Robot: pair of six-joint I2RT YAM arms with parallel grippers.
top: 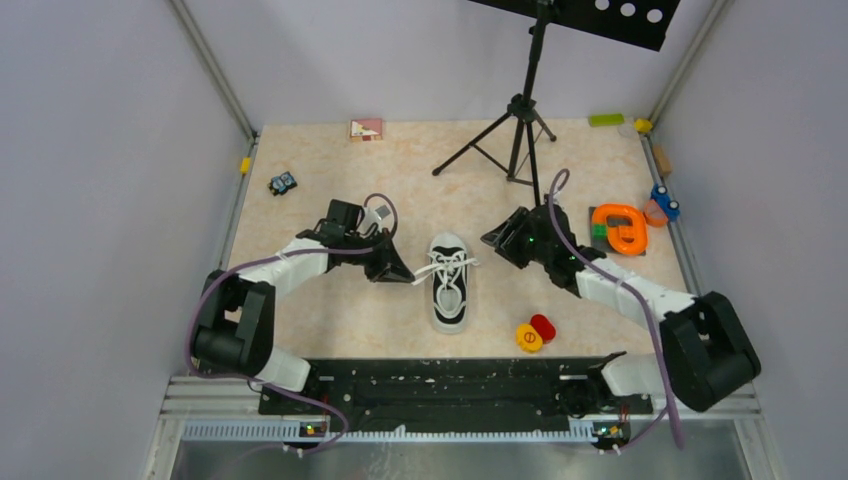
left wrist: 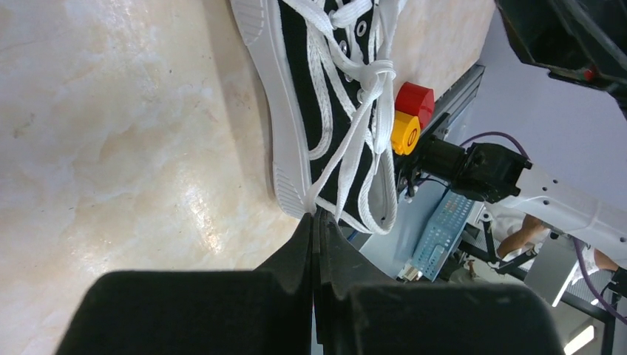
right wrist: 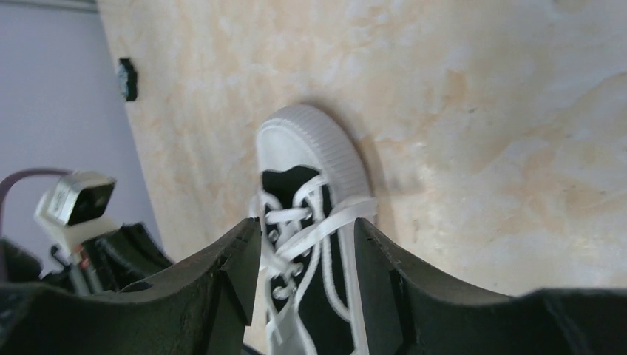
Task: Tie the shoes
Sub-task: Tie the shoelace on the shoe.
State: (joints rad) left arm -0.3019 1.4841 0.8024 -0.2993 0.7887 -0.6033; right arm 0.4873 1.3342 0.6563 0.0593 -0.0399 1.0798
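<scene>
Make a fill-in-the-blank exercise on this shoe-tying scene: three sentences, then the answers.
1. The left end effector is shut on a white ___ of the sneaker.
2. The right end effector is ___, and the sneaker shows between its fingers.
3. The sneaker's toe cap points ___ from the arm bases.

Missing words: lace; open; away.
</scene>
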